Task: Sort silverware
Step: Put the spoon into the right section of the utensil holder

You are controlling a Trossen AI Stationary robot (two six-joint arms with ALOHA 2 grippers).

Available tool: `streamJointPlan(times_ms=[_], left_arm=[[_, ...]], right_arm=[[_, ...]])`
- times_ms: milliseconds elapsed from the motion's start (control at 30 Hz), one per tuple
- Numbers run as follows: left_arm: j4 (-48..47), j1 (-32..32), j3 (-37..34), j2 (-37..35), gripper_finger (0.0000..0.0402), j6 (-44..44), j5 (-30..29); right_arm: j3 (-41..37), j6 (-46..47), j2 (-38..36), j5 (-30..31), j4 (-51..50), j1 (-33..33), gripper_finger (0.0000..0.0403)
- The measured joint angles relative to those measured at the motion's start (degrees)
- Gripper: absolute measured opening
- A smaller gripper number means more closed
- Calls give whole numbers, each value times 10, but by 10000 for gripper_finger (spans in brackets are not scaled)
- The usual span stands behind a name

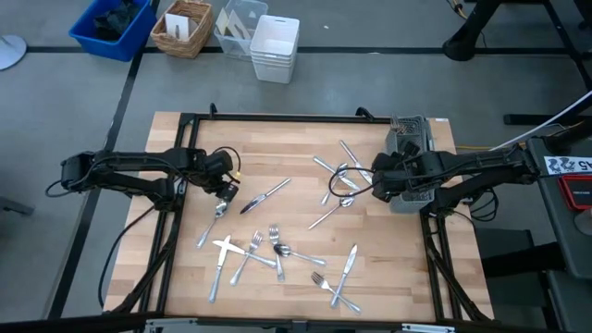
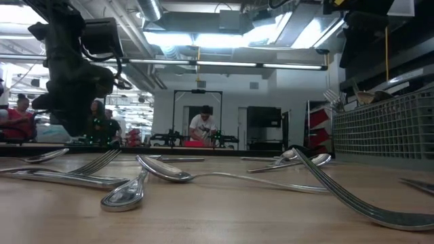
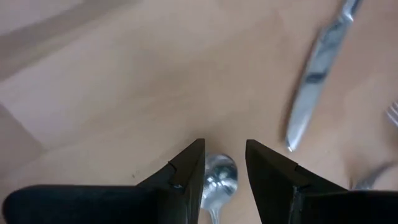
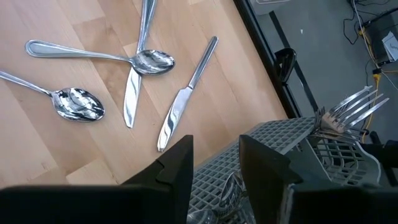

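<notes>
Silverware lies scattered over the wooden table (image 1: 305,139): forks, spoons and knives near the front (image 1: 277,254) and a cluster toward the right (image 1: 338,180). My left gripper (image 1: 225,192) points down, open, over a spoon (image 1: 218,213). In the left wrist view the spoon's bowl (image 3: 219,177) shows between the fingers of the left gripper (image 3: 224,144), lying on the table. My right gripper (image 4: 214,140) hovers open above the dark wire-mesh caddy (image 4: 273,137) at the table's right edge. The caddy holds forks (image 4: 348,109) and a shiny piece (image 4: 231,186).
A table knife (image 3: 311,81) lies just right of the left gripper. Two spoons and two knives (image 4: 134,68) lie left of the caddy. Beyond the table's far edge stand a blue bin (image 1: 113,26), a wicker basket (image 1: 183,28) and a white tub (image 1: 275,48). People (image 2: 202,125) show in the room behind.
</notes>
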Motion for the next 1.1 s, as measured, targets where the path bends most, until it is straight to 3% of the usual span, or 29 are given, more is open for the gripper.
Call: streamJointPlan(times_ms=[167, 333, 533, 800, 1100], left_arm=[[3, 0, 0, 0, 109, -9, -42], [5, 0, 0, 0, 109, 93, -42], [5, 0, 0, 0, 109, 144, -42], [-17, 0, -1, 0, 109, 145, -31], [-2, 0, -58, 0, 109, 106, -5]], right_arm=[[0, -1, 0, 0, 14, 0, 131], [0, -13, 0, 0, 14, 0, 131], [0, -13, 0, 0, 14, 0, 131], [0, -13, 0, -16, 14, 0, 131], [0, -13, 0, -24, 15, 0, 131]])
